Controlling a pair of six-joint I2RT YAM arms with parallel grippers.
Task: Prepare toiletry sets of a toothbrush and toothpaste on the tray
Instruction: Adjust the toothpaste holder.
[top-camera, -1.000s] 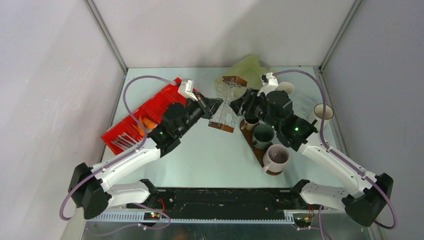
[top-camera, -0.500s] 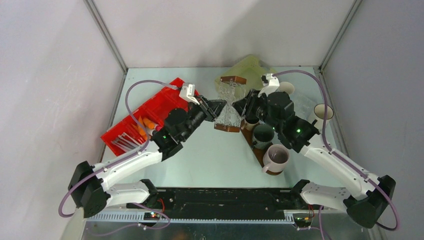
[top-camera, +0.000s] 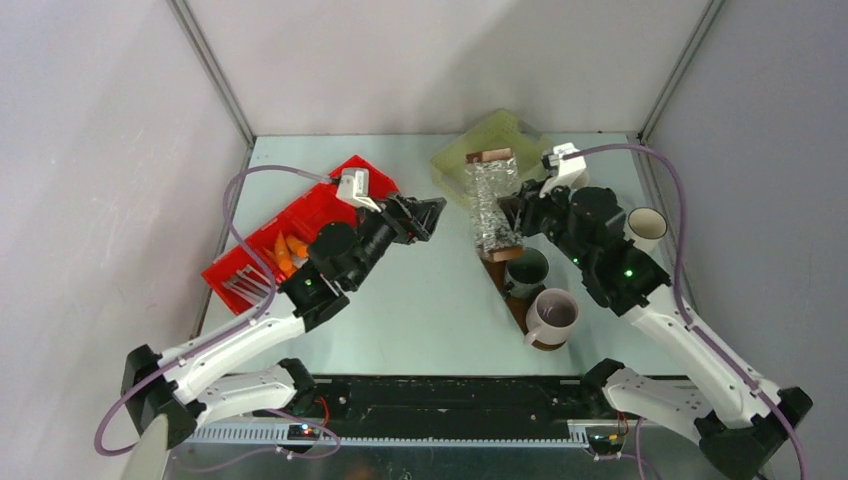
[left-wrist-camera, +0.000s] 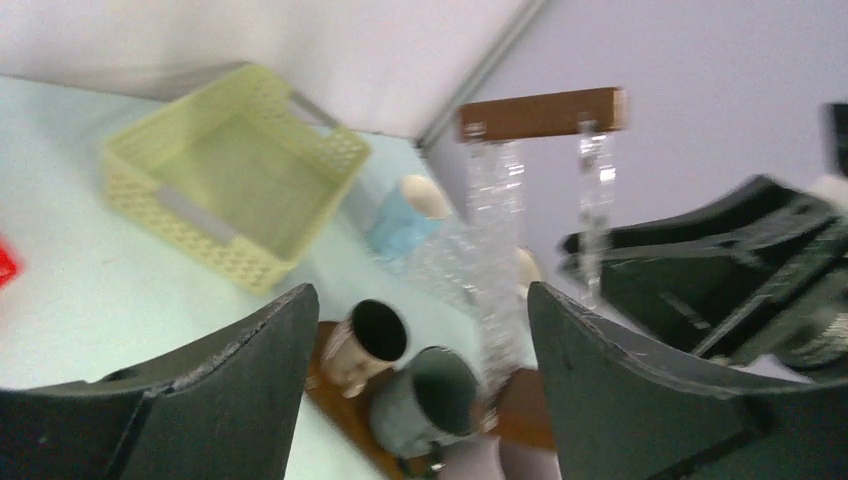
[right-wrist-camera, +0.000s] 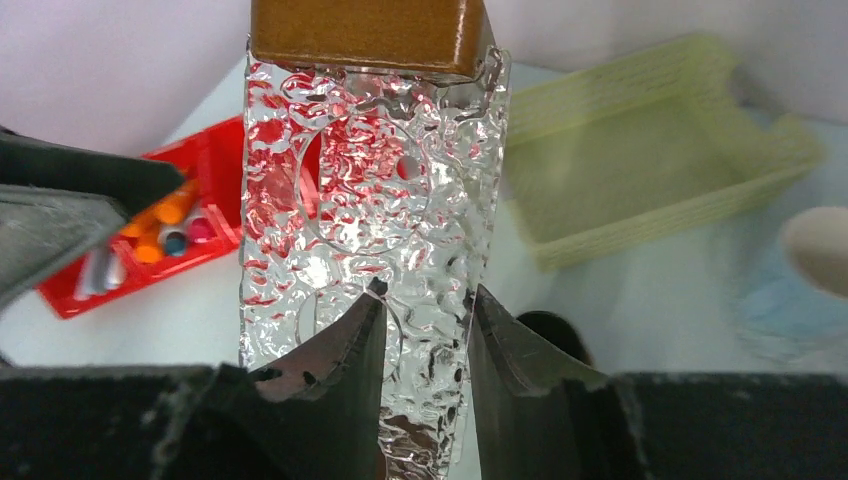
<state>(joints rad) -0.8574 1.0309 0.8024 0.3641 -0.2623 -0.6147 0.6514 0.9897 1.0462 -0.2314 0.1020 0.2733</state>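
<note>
**Right claw grips the clear holder at the tray's far end; left claw stands open**

Directions are read on the top view, with twelve o'clock at the far wall.

The right gripper (right-wrist-camera: 425, 300) is clamped on a clear dimpled holder (top-camera: 492, 205) with brown wooden end caps. In the right wrist view both fingers pinch its transparent panel about midway along. The holder runs from twelve to six o'clock. Its near cap is at the far end of the tray (top-camera: 507, 292), and I cannot tell whether it touches the wood.

The left gripper (top-camera: 436, 220) is at nine o'clock of the holder and apart from it. Its jaws are spread wide with nothing between them.

The tray lies at four o'clock of the table's middle. On it stand the dark green mug (top-camera: 527, 268) and, at its five o'clock, the mauve-grey mug (top-camera: 553, 313). The left wrist view shows the small dark brown mug (left-wrist-camera: 365, 343) just beside the green one on the same board.

The orange toothpaste tubes (top-camera: 290, 248) lie in the red bin (top-camera: 335, 195) at nine to ten o'clock, well apart from the tray. The slim white toothbrushes (top-camera: 248, 285) are in the bin's nearer compartment.

A pale yellow basket (top-camera: 520, 128) sits at twelve o'clock, and a white mug (top-camera: 645, 225) stands off the tray at three o'clock.
</note>
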